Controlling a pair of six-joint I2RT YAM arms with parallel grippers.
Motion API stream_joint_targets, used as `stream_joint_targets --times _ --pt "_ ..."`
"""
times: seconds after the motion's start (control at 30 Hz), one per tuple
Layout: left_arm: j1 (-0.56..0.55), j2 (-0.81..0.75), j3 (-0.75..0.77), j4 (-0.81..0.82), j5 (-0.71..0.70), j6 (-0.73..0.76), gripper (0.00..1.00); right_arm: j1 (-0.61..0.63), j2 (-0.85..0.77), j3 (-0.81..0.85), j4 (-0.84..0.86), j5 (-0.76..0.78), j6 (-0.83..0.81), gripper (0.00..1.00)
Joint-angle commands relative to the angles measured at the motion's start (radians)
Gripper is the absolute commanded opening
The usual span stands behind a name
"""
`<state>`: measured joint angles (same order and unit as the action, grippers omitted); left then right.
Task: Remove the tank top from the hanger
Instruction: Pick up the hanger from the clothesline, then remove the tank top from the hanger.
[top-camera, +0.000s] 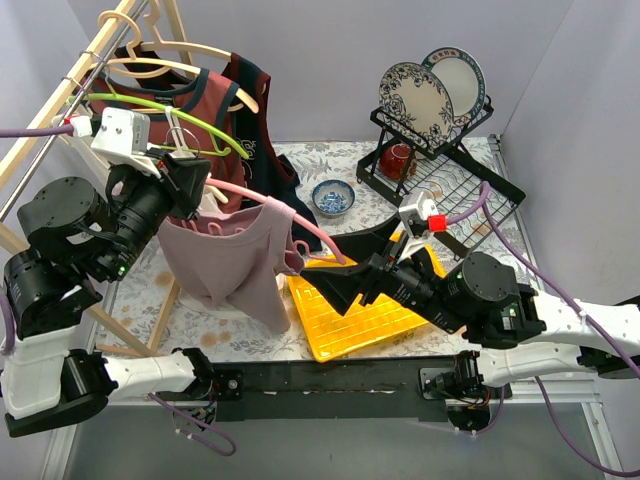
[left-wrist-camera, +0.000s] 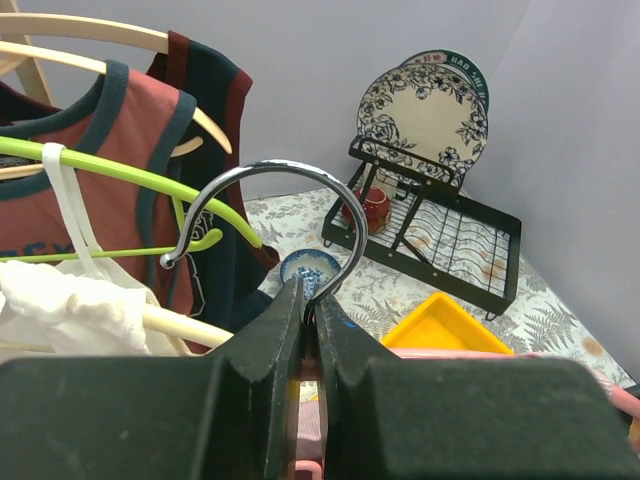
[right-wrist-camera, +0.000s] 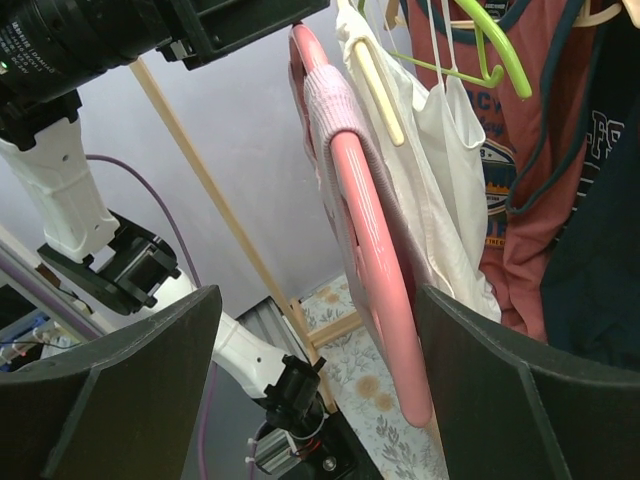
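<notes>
Right gripper (top-camera: 336, 272): open, jaws spread wide, with the lower arm of the pink hanger (top-camera: 292, 222) passing between them; nothing clamped.
Left gripper (left-wrist-camera: 310, 300): closed tight on the stem of the hanger's metal hook (left-wrist-camera: 290, 170), holding the hanger up above the counter (top-camera: 228, 342).
Tank top (top-camera: 230, 265): dusty pink, hanging from the pink hanger in loose folds over the left part of the counter, between the two grippers; one ribbed strap wraps over the hanger's arm.
Yellow tray (top-camera: 350, 322): flat on the counter, under the right gripper, just beside the tank top's hem.
Blue bowl (top-camera: 332, 197): farther back, on the counter's floral cloth.
Dish rack (top-camera: 452, 172): black wire, back right, with two patterned plates (top-camera: 415, 100) standing upright and a red cup (top-camera: 397, 158).
Wooden rail (top-camera: 60, 100): back left, carrying a green hanger (top-camera: 190, 118) and wooden hangers with red and navy tops.
</notes>
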<state>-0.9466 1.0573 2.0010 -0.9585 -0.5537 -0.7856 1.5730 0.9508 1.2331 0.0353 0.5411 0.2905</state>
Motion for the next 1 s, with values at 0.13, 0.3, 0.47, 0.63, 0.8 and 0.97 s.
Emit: stream_joint_targets --times 0.13,0.3,0.47,0.63,0.8,0.97 --pt "-0.004 -0.008 0.047 0.043 -0.081 -0.021 0.00 0.004 0.029 0.143 0.025 0.031 -0.026 0.89" --pt "-0.004 -0.020 0.035 0.044 -0.066 -0.023 0.00 0.004 0.081 0.236 0.029 0.063 -0.109 0.92" --pt "-0.006 -0.020 0.030 0.038 -0.075 -0.037 0.00 0.004 0.141 0.293 0.017 -0.009 -0.117 0.84" --pt "-0.006 -0.022 0.025 0.038 -0.081 -0.044 0.00 0.005 0.219 0.333 -0.015 -0.069 -0.100 0.79" --pt "-0.006 -0.019 0.031 0.035 -0.068 -0.063 0.00 0.004 0.261 0.321 0.018 0.068 -0.112 0.74" --pt "-0.004 -0.019 0.048 0.029 -0.045 -0.086 0.00 0.004 0.292 0.316 0.057 0.190 -0.148 0.78"
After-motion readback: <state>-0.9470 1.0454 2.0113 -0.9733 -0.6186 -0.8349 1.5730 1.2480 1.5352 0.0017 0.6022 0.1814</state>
